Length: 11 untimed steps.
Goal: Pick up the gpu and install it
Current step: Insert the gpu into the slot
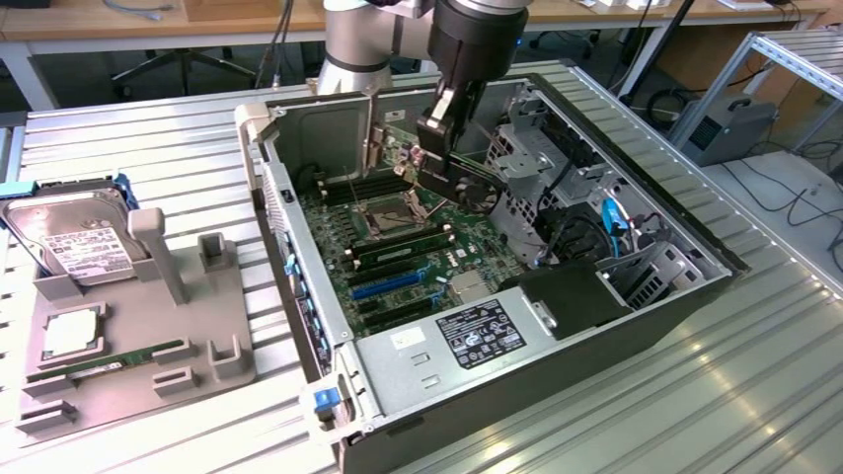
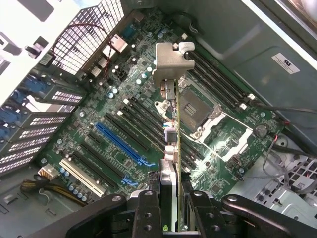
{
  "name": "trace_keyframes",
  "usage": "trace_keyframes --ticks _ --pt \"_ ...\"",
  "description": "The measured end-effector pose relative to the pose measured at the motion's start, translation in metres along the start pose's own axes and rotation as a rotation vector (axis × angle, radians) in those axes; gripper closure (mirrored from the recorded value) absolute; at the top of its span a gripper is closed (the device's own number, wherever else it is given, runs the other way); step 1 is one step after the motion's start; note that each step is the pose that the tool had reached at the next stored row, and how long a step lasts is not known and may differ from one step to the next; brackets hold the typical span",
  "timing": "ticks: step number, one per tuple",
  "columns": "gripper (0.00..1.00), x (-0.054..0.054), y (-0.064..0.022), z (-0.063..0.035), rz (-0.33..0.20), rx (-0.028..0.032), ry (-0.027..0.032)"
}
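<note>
1. At the exterior view's left, a grey holder point(image 1: 138, 326) on the counter point(image 1: 172, 138) carries a hard drive point(image 1: 73, 242) and a RAM stick point(image 1: 113, 360).
2. Right of it stands the open computer case point(image 1: 270, 188), its motherboard point(image 1: 395, 252) exposed.
3. Inside the case, the jaws pinch the gpu point(image 1: 464, 183) on edge above the motherboard, beside the CPU socket point(image 1: 393, 212). Its silver bracket point(image 2: 171, 64) is at the end far from the jaws.
</note>
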<state>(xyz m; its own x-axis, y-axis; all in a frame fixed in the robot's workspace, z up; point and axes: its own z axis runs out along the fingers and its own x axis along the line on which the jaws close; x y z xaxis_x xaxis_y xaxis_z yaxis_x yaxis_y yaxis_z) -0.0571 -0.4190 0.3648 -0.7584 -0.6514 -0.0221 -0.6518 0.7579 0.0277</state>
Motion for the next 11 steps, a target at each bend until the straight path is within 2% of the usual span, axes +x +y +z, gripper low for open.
trace_keyframes --ticks 11 --pt "0.73 0.0000 0.0000 0.0002 -0.016 -0.0001 0.0007"
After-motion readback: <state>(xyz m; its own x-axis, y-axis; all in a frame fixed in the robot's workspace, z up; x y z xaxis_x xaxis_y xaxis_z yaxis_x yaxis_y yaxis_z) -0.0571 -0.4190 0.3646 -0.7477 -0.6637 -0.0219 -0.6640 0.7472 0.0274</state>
